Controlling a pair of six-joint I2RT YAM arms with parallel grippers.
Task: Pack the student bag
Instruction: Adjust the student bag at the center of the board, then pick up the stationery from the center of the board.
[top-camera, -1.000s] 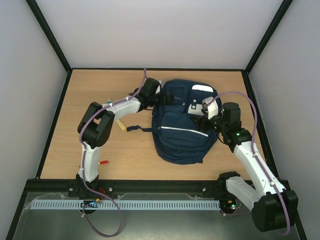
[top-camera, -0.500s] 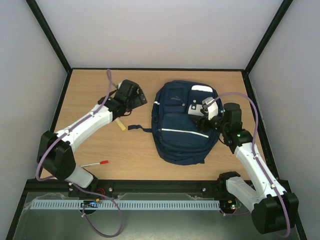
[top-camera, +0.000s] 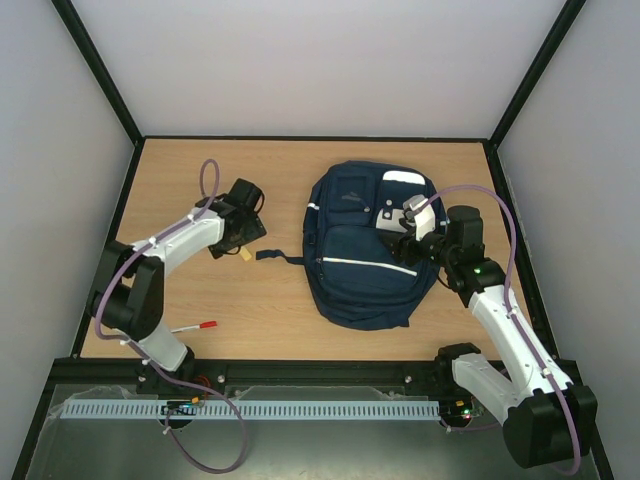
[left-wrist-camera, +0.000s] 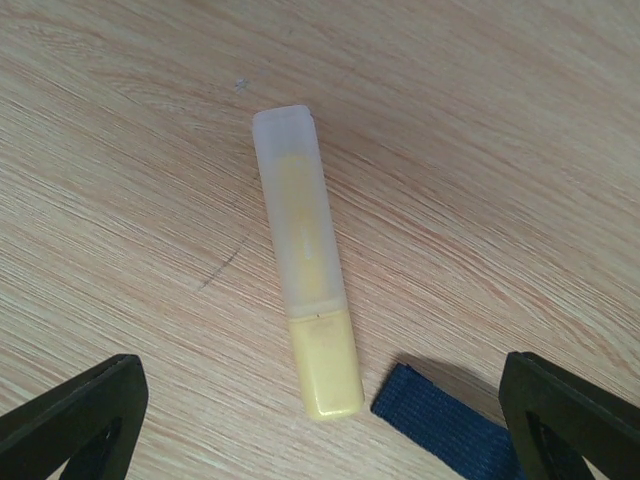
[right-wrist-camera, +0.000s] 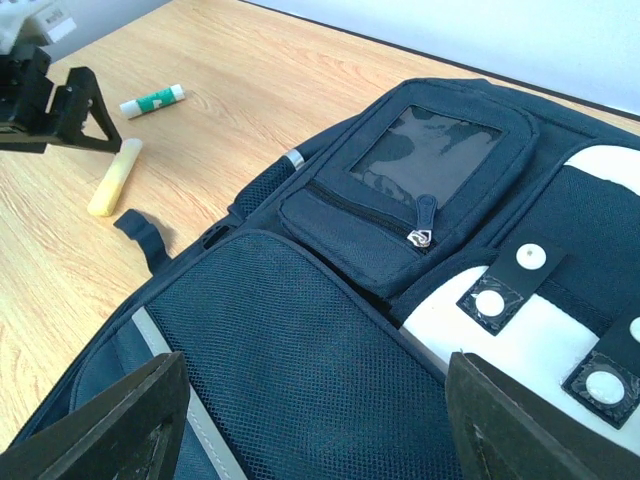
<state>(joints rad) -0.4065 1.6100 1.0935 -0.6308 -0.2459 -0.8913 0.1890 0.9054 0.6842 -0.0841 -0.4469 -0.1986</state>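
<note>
The student bag (top-camera: 362, 250) is a navy backpack lying flat right of the table's middle, front side up, its zip pockets shut (right-wrist-camera: 420, 200). My right gripper (top-camera: 402, 238) (right-wrist-camera: 325, 420) hovers open over its mesh front panel, beside the white patch, with nothing between the fingers. A yellow highlighter (left-wrist-camera: 305, 290) (top-camera: 244, 253) (right-wrist-camera: 113, 178) lies on the wood left of the bag. My left gripper (top-camera: 240, 238) (left-wrist-camera: 325, 425) is open wide just above it, one finger on each side of its lower end, apart from it.
A loose navy strap end (left-wrist-camera: 445, 430) (right-wrist-camera: 140, 232) lies right beside the highlighter's yellow end. A green-and-white glue stick (right-wrist-camera: 152, 101) rests beyond the highlighter. A red-capped pen (top-camera: 195, 327) lies near the table's front left edge. Black frame posts and walls border the table.
My left arm has swung left, away from the bag's top, and settled over the yellow highlighter with its jaws open. The right arm and the bag have not moved.
</note>
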